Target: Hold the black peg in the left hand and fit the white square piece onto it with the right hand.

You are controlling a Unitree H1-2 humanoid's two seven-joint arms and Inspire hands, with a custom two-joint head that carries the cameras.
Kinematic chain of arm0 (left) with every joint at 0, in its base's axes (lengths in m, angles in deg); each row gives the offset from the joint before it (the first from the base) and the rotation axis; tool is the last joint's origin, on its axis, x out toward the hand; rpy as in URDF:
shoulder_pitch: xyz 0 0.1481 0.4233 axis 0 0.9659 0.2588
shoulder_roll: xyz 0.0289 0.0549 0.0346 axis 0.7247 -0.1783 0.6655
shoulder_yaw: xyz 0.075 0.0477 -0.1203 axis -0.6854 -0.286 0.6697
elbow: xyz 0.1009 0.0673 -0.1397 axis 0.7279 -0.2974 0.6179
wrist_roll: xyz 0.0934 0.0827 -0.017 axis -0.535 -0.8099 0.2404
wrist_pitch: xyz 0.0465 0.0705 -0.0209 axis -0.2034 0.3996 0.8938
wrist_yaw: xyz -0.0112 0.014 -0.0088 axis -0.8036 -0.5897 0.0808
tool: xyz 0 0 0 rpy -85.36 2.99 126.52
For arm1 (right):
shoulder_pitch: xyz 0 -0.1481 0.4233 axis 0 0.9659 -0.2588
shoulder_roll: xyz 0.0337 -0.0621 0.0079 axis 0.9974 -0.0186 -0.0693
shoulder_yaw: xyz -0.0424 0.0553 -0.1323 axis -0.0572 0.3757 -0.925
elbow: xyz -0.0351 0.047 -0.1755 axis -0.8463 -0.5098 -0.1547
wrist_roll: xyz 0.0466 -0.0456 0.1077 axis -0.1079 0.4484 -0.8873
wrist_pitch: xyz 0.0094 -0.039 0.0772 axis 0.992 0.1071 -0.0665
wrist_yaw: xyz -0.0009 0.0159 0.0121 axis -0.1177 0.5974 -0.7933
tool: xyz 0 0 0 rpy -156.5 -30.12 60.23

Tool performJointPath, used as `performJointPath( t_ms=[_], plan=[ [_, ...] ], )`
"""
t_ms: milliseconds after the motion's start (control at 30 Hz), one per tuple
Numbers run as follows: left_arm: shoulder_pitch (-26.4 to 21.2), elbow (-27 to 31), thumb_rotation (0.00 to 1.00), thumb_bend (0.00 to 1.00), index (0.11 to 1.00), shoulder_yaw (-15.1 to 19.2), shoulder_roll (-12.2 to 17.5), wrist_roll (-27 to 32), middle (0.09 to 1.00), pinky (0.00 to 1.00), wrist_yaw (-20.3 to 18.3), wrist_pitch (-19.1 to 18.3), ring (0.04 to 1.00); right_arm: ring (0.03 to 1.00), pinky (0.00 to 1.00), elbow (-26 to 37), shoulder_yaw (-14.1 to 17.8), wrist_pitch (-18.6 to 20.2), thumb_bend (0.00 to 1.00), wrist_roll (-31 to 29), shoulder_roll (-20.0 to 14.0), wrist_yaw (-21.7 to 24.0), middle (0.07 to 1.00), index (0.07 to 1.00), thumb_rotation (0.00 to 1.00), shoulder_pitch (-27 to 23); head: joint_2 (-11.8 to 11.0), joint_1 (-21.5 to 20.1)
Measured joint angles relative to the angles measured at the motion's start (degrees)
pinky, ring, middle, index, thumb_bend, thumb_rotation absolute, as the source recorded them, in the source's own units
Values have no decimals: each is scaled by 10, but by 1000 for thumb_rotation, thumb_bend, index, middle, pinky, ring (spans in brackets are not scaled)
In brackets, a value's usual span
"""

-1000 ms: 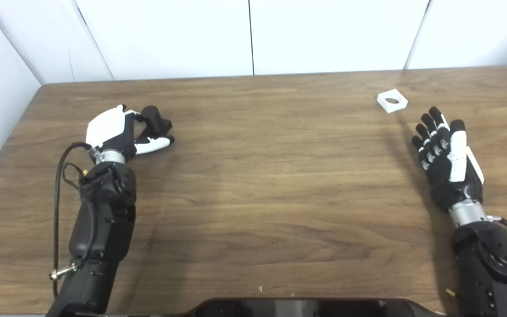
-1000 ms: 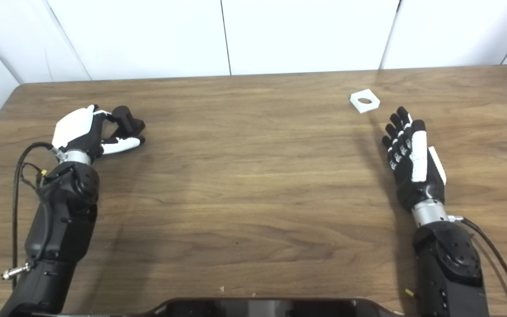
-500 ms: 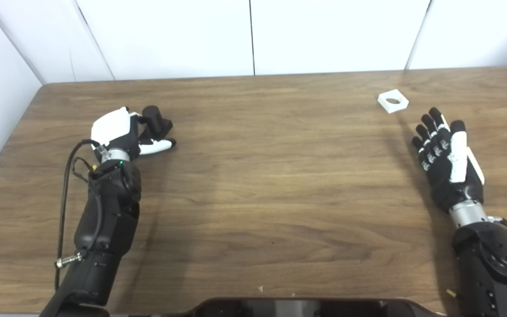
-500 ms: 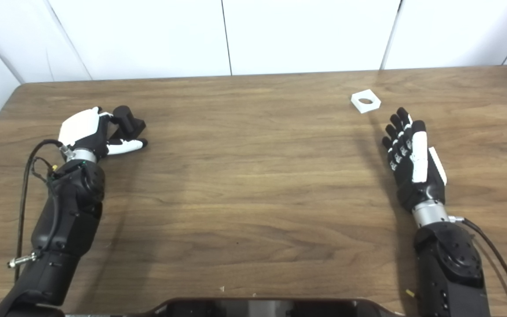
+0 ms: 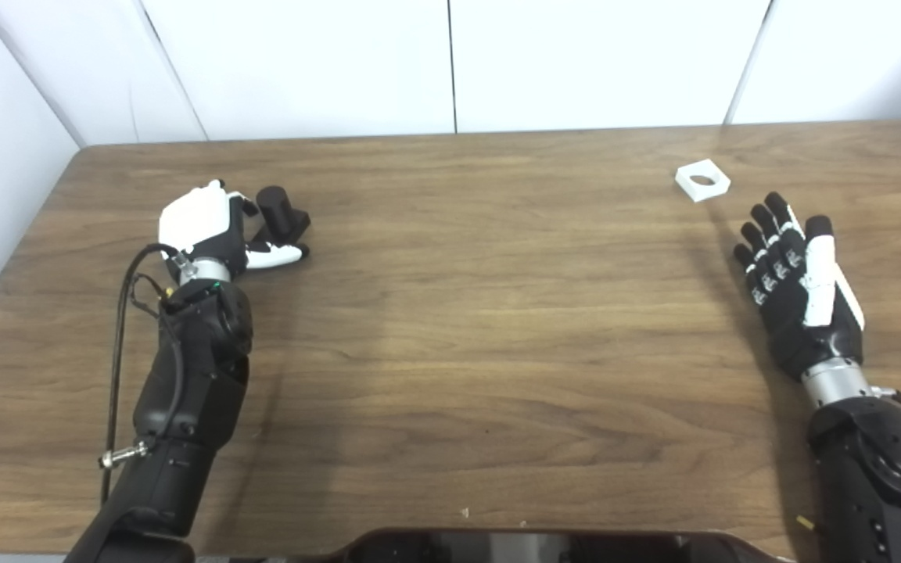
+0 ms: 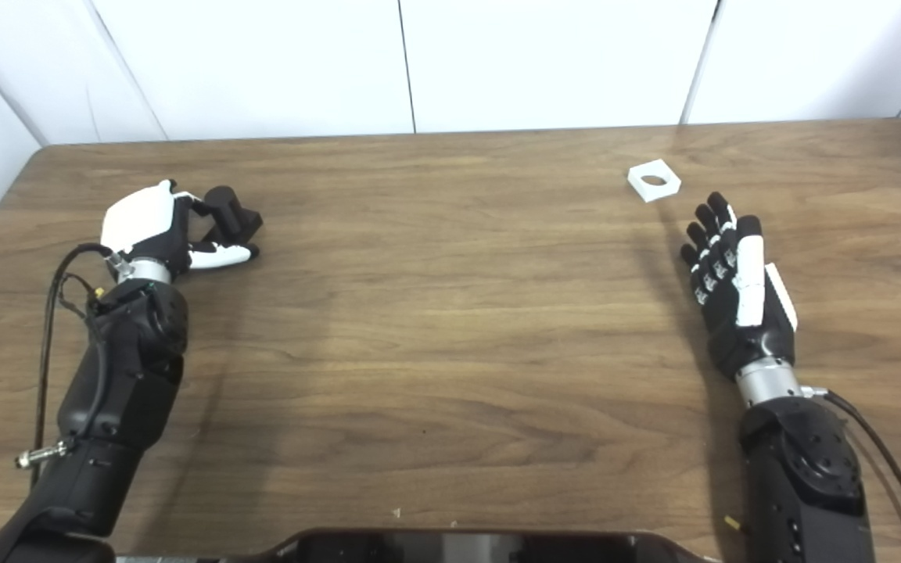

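Observation:
The black peg stands on its square base at the left of the wooden table. My left hand is curled round it, fingers behind it and the thumb lying on the table in front; the peg rests on the table. The white square piece, with a round hole, lies flat at the far right. My right hand is open with its fingers spread, a short way nearer than the piece and to its right, not touching it.
White wall panels stand behind the table's far edge. A dark rounded part of my body shows at the bottom middle. Cables hang along my left forearm.
My left wrist has turned and the forearm swung a little right, with the hand staying round the peg. The right hand and white piece have not moved; the camera shifted slightly.

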Motion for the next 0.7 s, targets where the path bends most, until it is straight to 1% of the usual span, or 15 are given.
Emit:
performJointPath(
  t_ms=[267, 400, 567, 700],
  plan=[
    [-8, -12, 376, 792, 701, -5, 0, 11, 972, 1000, 25, 3, 1000, 1000, 1000, 0, 0, 1, 617, -1, -1, 0, 1000, 1000, 1000, 1, -2, -3],
    [-9, -16, 348, 782, 689, -10, 1, 27, 964, 1000, 41, 4, 1000, 1000, 1000, 0, 0, 1, 620, -1, -1, 0, 1000, 1000, 1000, 1, -4, -3],
    [-12, -18, 216, 756, 654, -16, 3, 51, 947, 1000, 60, 6, 1000, 1000, 1000, 0, 1, 1, 609, -2, -1, 0, 1000, 1000, 1000, 2, -4, -4],
    [-14, -18, 142, 773, 636, -22, 3, 65, 938, 1000, 76, 9, 1000, 1000, 1000, 0, 2, 0, 608, -4, -1, 1, 1000, 1000, 1000, 2, -4, -4]
  ],
)
